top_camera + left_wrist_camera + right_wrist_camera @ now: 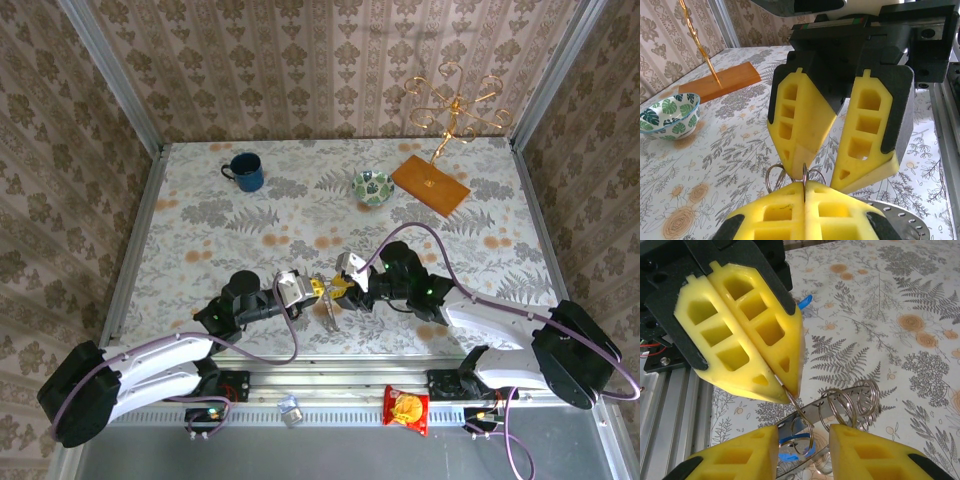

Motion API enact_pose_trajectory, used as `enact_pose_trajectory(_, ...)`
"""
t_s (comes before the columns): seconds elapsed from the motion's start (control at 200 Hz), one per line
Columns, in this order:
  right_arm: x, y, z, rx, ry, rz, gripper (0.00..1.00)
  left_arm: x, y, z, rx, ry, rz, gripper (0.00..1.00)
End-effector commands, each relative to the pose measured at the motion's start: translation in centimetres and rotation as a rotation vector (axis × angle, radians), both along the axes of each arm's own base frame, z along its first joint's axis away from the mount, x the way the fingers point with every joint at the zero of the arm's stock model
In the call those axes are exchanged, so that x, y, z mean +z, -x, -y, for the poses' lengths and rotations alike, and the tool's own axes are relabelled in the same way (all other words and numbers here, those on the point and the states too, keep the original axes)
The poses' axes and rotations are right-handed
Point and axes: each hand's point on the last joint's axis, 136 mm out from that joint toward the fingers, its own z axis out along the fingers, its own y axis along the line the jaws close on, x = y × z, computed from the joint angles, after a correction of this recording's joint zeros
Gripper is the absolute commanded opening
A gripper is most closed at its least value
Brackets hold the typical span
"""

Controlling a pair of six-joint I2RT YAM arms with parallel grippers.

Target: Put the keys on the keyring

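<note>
L gripper (785, 388) pinched shut on thin steel-wire keyring (804, 176), edge-on, upright. R gripper (803, 435) jaws apart astride rings, grip unclear. Blue plastic-headed key (784, 456) beneath.

A blue mug (243, 171) sits near the far left of my bench (200, 240). A green leaf-patterned bowl (372, 186) stands just beside a wooden board (430, 184) far right, which carries a gold wire stand (455, 105). A red snack packet (407, 409) lies off the near edge.

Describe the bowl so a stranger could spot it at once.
Look at the far half of the floral table, just left of the orange wooden board. The bowl sits there: small, white with green leaf prints, unlike the plain dark-blue mug further left.
</note>
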Motion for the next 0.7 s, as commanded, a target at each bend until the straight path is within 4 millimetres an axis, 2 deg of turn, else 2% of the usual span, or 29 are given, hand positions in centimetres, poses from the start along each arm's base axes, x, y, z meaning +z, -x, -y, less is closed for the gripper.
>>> enact_pose_trajectory(0.0,2.10,-0.28,-1.02,0.045,-0.050,0.058,0.33,0.78,0.62,0.37,-0.033,0.039,0.007,0.00)
enact_pose_trajectory(0.265,2.14,0.13,-1.33,0.086,-0.048,0.061,0.26,0.78,0.81,0.40,-0.044,0.042,0.007,0.00)
enact_pose_trajectory(0.355,1.94,0.26,-1.42,0.098,-0.039,0.058,0.19,0.82,0.79,0.38,-0.041,0.044,0.010,0.00)
enact_pose_trajectory(0.49,1.86,0.18,-1.33,0.106,-0.012,0.068,0.00,0.72,0.64,0.27,-0.030,0.040,0.009,0.00)
enact_pose_trajectory(0.545,1.89,0.11,-1.24,0.109,0.011,0.073,0.00,0.66,0.26,0.13,-0.006,0.032,0.009,0.00)
enact_pose_trajectory(0.605,1.83,0.09,-1.03,0.114,0.045,0.077,0.00,0.42,0.18,-0.04,0.002,0.007,0.009,0.19)
enact_pose_trajectory(0.695,1.78,0.26,-0.67,0.134,0.107,0.091,0.00,0.07,0.33,-0.31,-0.003,-0.043,0.016,0.28)
